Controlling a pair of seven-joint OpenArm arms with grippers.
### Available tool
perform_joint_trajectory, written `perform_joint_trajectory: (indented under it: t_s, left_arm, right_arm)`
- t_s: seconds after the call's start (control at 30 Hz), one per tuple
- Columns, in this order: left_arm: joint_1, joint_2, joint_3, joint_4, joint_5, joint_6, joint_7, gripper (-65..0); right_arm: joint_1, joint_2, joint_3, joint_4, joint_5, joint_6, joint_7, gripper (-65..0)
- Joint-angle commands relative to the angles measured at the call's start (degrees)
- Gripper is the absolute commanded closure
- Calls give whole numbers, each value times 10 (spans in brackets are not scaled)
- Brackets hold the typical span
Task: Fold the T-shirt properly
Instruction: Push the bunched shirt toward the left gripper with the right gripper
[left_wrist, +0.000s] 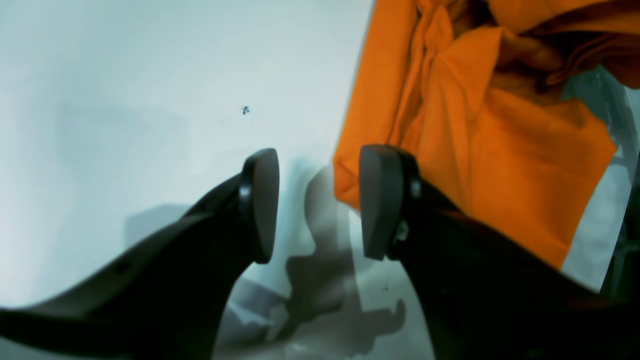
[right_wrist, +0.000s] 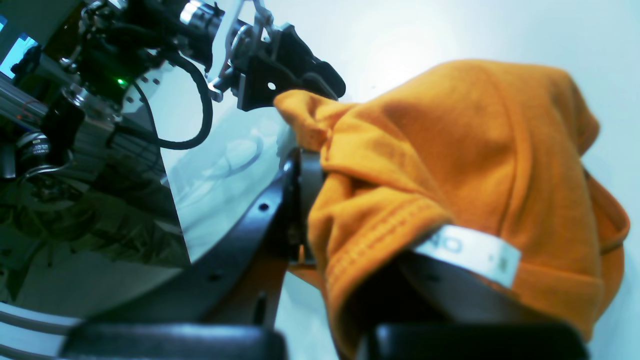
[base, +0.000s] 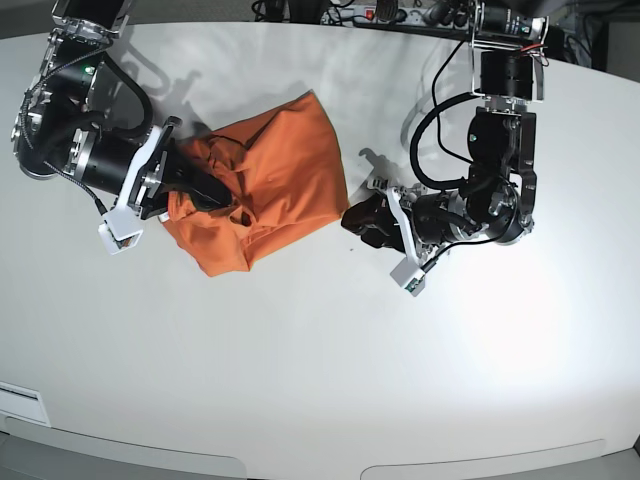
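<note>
The orange T-shirt (base: 275, 180) lies crumpled on the white table (base: 320, 350), left of centre. My right gripper (base: 215, 192) is shut on bunched fabric at the shirt's left side. In the right wrist view the T-shirt (right_wrist: 475, 140) drapes over the right gripper (right_wrist: 350, 225), with the neckline hem and white tag (right_wrist: 470, 250) close to the camera; one finger is hidden under cloth. My left gripper (base: 357, 220) is open and empty, just off the shirt's right edge. In the left wrist view the left gripper (left_wrist: 320, 205) has the T-shirt (left_wrist: 500, 150) beside its right finger (left_wrist: 380, 200).
Cables and a power strip (base: 390, 12) run along the table's back edge. The table's front edge (base: 300, 465) curves across the bottom of the base view. The left arm's body (base: 500, 150) stands at the right; the right arm's body (base: 70, 110) at the left.
</note>
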Motion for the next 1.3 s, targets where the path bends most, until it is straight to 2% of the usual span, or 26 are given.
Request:
perform_joint_trajectory:
  t_s: [0.0,0.1,0.23,0.4,0.53,0.57,0.6,0.7,0.73,0.93,1.0,1.07,1.2,1.27]
  left_arm:
    - [-14,0,-1,10,-12,-2,-13,-282]
    - [-14,0,-1,10,-16,-2,-13,-282]
    - [-14,0,-1,10,-26,-2,-12,-282]
    - [-14,0,-1,10,-26,-2,-12,-282]
    - [-14,0,-1,10,-27,-2,-13,-282]
    - [-14,0,-1,10,-26,-2,-13,-282]
    - [-14,0,-1,10,-26,-2,-13,-282]
    - [-14,0,-1,10,-24,-2,-13,-282]
    - [-14,0,-1,10,-24,-3,-14,-282]
    - [-15,0,-1,10,-24,-3,-15,-282]
    - [-15,0,-1,10,-24,-6,-15,-282]
    - [-15,-1,-1,10,-24,-7,-15,-282]
    - [-14,0,-1,10,-24,-7,-15,-282]
    - [-14,0,-1,10,-24,-7,-21,-282]
  right_arm:
    - [7,5,-8,7,15,3,11,0]
    - [7,5,-31,6,-16,3,21,0]
    - [8,5,-40,6,-70,3,64,0]
    - [7,5,-45,6,-71,3,63,0]
    - [-6,5,-81,6,-71,3,62,0]
    - [-11,5,-96,6,-71,3,63,-14]
    - [-16,5,-113,5,-74,3,62,-83]
    - [-21,5,-173,6,-100,3,60,-369]
    - [-19,5,-191,6,-105,3,58,-418]
    - [6,5,-242,34,-44,3,60,-420]
    - [14,5,-250,40,-48,3,59,-420]
    - [20,5,-257,40,-90,3,60,-420]
    - [20,5,-261,40,-217,3,72,-420]
    - [20,5,-261,40,-234,3,80,-420]
